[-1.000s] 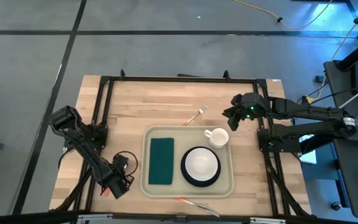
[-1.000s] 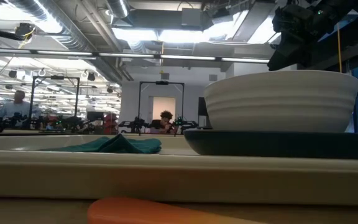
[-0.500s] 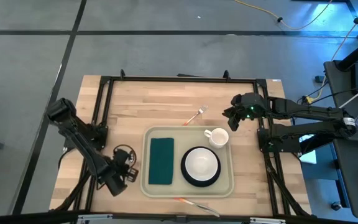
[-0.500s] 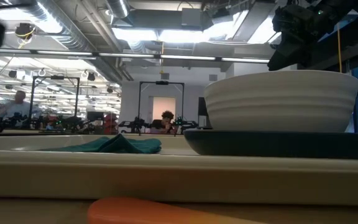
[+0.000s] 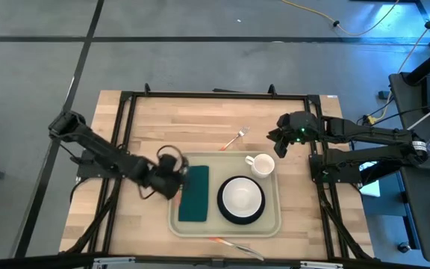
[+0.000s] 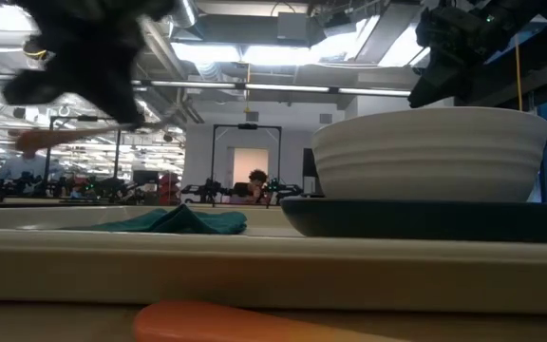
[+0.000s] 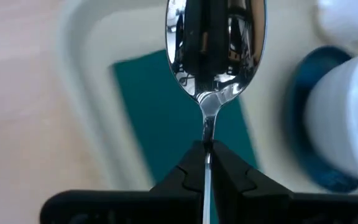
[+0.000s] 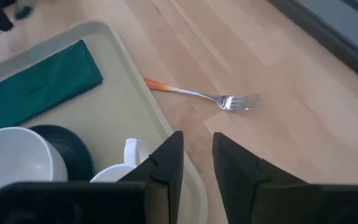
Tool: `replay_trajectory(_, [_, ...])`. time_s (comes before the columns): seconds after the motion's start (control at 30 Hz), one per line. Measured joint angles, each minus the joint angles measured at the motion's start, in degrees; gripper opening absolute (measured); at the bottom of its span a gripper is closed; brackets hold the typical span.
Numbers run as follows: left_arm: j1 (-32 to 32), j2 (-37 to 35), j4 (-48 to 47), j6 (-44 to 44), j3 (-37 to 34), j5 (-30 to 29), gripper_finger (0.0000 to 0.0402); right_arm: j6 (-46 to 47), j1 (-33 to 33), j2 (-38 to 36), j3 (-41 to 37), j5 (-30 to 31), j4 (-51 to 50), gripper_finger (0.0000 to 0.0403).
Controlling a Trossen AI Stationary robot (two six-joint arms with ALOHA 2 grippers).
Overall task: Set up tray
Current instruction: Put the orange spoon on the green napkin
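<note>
the wooden surface point(image 5: 200, 119) stands on a grey floor, with a black frame around its edges. the tray point(image 5: 226, 224) lies on the near middle part of the surface, a big cream rectangle with a raised rim. inside the tray, a dark green napkin point(image 5: 194, 193) lies flat at the left, a white bowl point(image 5: 241, 197) sits on a dark plate point(image 5: 239, 217) at the right, and a white mug point(image 5: 261, 164) stands just behind the bowl. the left end effector point(image 5: 172, 173) is at the left rim of the tray, beside the napkin, and it is clenched on the thin handle of a shiny spoon point(image 7: 215, 53); in the left wrist view the spoon bowl points forward over the napkin and the tray. the right end effector point(image 5: 278, 142) hangs above the surface behind the right corner of the tray, near the mug, and its fingers point(image 8: 166, 165) are apart with nothing between them. a fork point(image 5: 234, 139) with an orange handle lies on the wood just behind the tray. another utensil with orange handle point(image 5: 230, 243) lies on the surface in front of the tray.
</note>
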Motion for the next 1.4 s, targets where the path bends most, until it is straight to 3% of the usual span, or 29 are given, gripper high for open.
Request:
replay_trajectory(0.2, [6.6,2.9,10.7,5.0,0.1,2.0,0.0004,-5.1,0.0,0.4,0.0,0.0,2.7,0.009])
replay_trajectory(0.47, [7.5,13.0,9.8,-0.9,4.8,8.8,0.0004,-9.3,0.0,2.0,0.0,0.0,2.3,0.009])
replay_trajectory(0.8, [7.1,19.5,-12.1,-5.0,17.7,12.8,0.0003,-11.9,0.0,5.1,0.0,-0.2,2.1,0.009])
replay_trajectory(1.13, [5.5,20.5,-13.0,-13.2,17.8,11.5,0.0003,-12.1,0.0,8.8,0.0,-0.5,2.0,0.009])
replay_trajectory(1.4, [5.1,24.3,-12.0,-13.2,17.7,16.2,0.0003,-12.2,0.0,9.5,0.0,-0.5,1.8,0.009])
